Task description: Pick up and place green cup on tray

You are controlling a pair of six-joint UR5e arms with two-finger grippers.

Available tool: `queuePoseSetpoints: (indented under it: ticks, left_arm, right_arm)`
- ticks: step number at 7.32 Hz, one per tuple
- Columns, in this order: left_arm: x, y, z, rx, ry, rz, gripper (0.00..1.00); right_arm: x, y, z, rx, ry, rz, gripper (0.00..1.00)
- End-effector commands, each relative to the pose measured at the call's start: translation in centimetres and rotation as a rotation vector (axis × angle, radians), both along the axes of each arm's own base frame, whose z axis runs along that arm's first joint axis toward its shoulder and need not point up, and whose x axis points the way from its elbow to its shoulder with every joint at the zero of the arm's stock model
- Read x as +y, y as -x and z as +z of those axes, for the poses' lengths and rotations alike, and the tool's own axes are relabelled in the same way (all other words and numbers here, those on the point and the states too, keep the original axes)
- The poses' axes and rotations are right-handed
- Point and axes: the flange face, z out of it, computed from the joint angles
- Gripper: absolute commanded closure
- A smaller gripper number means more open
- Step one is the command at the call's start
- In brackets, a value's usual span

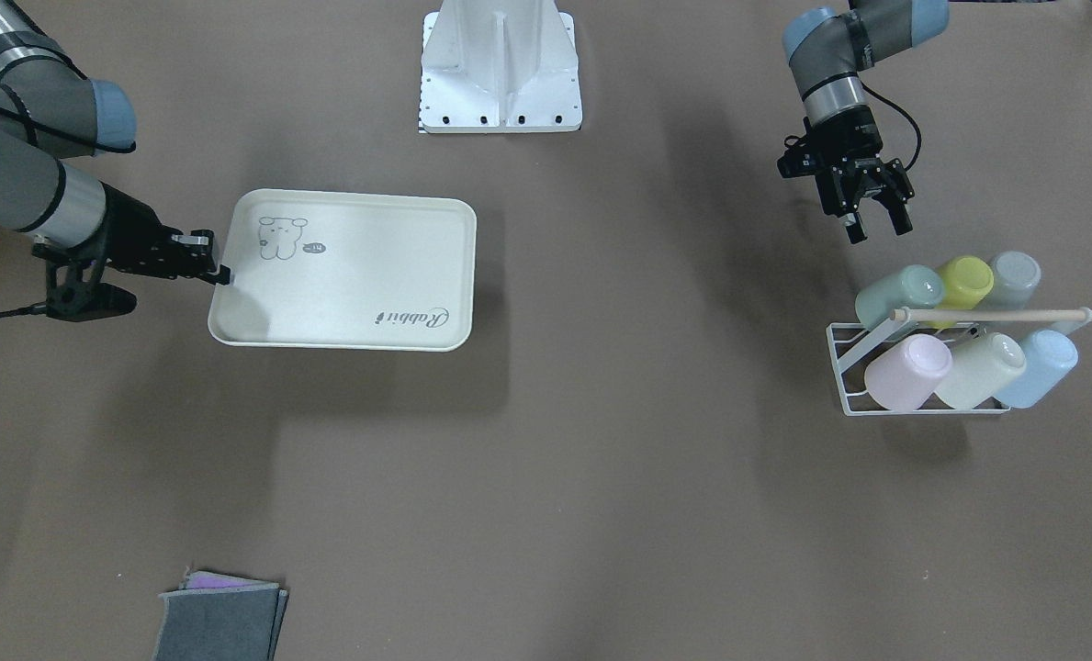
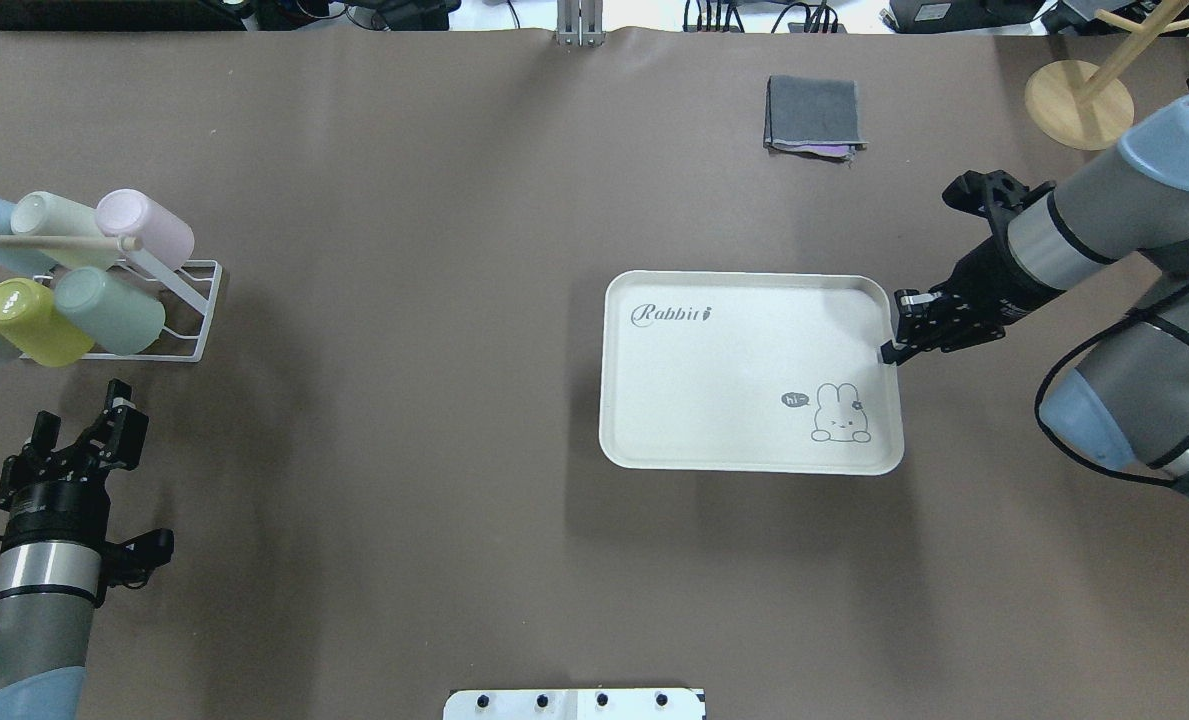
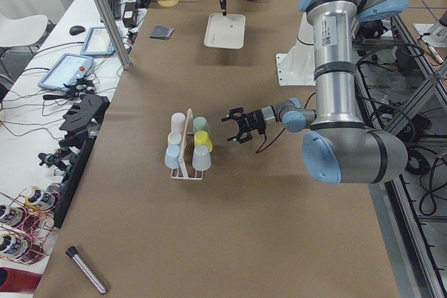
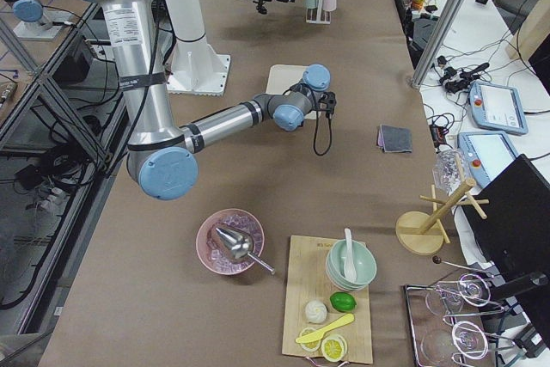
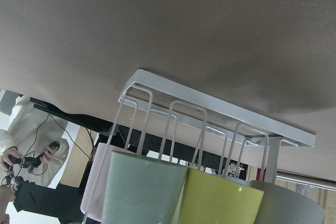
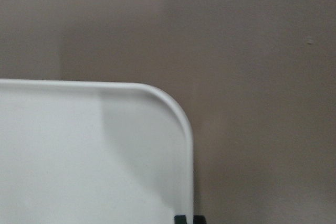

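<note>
Right now, the green cup (image 1: 899, 292) is hanging upside down on the white wire rack (image 1: 838, 365) at the right middle of the front-facing view. It is sitting at the left end of the rack's upper row, touching the yellow-lime cup (image 1: 963, 280) beside it, with a grey cup (image 1: 1014, 277) at that row's far end. Pink, cream-green and blue cups are filling the lower row, on the other side of the rack's wooden bar (image 1: 996, 314). The left gripper (image 1: 878, 231) is hovering just above and to the left of the rack in that frame, its two fingers spread well apart and gripping nothing; its wrist camera is looking straight at the sides of the green and yellow-lime cups. The tray (image 1: 371, 275) is sitting left of centre, well apart from the rack, carrying nothing on its surface. The right gripper (image 1: 221, 274) is reaching in from the left edge of the frame to the tray's left rim, its jaws drawn almost together with one tip on each side of that rim, seemingly pinching it. A folded grey cloth (image 1: 219, 624) is lying at the bottom left.
</note>
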Motion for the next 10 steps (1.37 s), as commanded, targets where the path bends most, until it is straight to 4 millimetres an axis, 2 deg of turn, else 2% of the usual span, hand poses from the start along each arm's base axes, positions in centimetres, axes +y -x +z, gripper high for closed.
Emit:
queuePoseSetpoints:
  ticks: [1, 2, 5, 7, 8, 9, 10]
  left_arm:
    - [-0.5, -1.2, 0.1, -0.004, -0.003, -0.007, 0.03]
    - [-1.0, -1.0, 0.1, -0.002, -0.002, -0.017, 0.03]
    - [-2.1, -0.4, -0.6, 0.001, -0.005, -0.043, 0.03]
    - [-2.6, -0.6, -0.8, 0.010, -0.005, -0.054, 0.03]
    - [-3.1, -1.0, -1.2, 0.019, -0.006, -0.063, 0.03]
    - [-3.6, -1.6, -1.1, 0.021, -0.007, -0.074, 0.03]
    - [-4.4, -2.1, -0.9, 0.022, -0.007, -0.089, 0.03]
  right_arm:
    - [-1.0, 6.3, -4.1, -0.006, -0.016, -0.014, 1.00]
    - [-0.9, 8.7, -6.3, -0.013, -0.003, -0.011, 1.00]
    - [0.0, 14.2, -9.8, -0.018, -0.021, -0.021, 1.00]
    - [-1.0, 17.2, -12.4, -0.016, -0.022, -0.003, 1.00]
    - [-1.1, 18.6, -12.9, -0.011, -0.024, -0.004, 1.00]
    - [-0.4, 19.7, -13.3, -0.008, -0.036, -0.005, 1.00]
    - [-0.1, 20.9, -14.7, -0.016, -0.035, -0.006, 1.00]
